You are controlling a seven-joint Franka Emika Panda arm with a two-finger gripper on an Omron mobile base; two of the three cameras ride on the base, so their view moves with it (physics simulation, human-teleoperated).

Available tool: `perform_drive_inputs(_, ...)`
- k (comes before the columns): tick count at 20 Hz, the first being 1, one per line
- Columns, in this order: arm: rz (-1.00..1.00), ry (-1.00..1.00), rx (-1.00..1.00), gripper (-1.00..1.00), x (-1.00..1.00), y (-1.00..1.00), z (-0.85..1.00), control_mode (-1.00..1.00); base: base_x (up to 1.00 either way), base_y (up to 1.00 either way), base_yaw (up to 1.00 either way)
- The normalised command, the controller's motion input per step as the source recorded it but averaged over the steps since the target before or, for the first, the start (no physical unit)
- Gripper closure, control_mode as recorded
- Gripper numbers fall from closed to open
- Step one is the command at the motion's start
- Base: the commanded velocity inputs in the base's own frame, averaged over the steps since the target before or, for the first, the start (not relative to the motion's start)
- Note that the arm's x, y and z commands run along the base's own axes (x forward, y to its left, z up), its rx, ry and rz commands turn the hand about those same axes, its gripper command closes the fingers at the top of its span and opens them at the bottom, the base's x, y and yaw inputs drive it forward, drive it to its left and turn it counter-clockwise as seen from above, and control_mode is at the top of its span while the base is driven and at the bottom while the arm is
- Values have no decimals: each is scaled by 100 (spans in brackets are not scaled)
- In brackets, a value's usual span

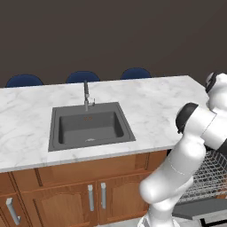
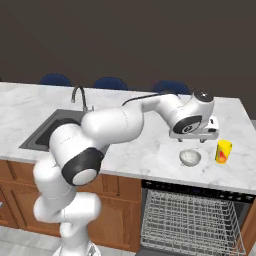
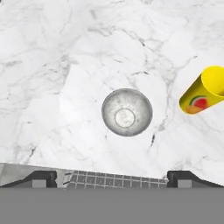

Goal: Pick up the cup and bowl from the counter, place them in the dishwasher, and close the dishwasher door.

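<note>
Near the counter's (image 2: pixel 150 155) front edge, a shallow grey-white bowl (image 2: pixel 190 157) is sitting beside the yellow cup (image 2: pixel 223 151); the gripper (image 3: pixel 112 177) is hovering spread wide, grasping nothing.

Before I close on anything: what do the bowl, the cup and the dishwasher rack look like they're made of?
Bowl: looks like glazed ceramic or dull metal, a mottled white-grey with a soft sheen; can't tell which. Cup: likely plastic or painted ceramic, an even bright yellow, matte, with a printed red mark. Dishwasher rack: thin grey wire grid, probably coated metal.
</note>
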Motion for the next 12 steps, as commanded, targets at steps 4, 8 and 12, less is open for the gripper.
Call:
perform_drive_inputs(4,0,0,1,-100,39,-29,-16,-100,0,0,0)
perform_drive_inputs(8,0,0,1,-100,33,-33,-14,-100,0,0,0)
perform_drive_inputs(12,0,0,1,-100,29,-35,-10,-100,0,0,0)
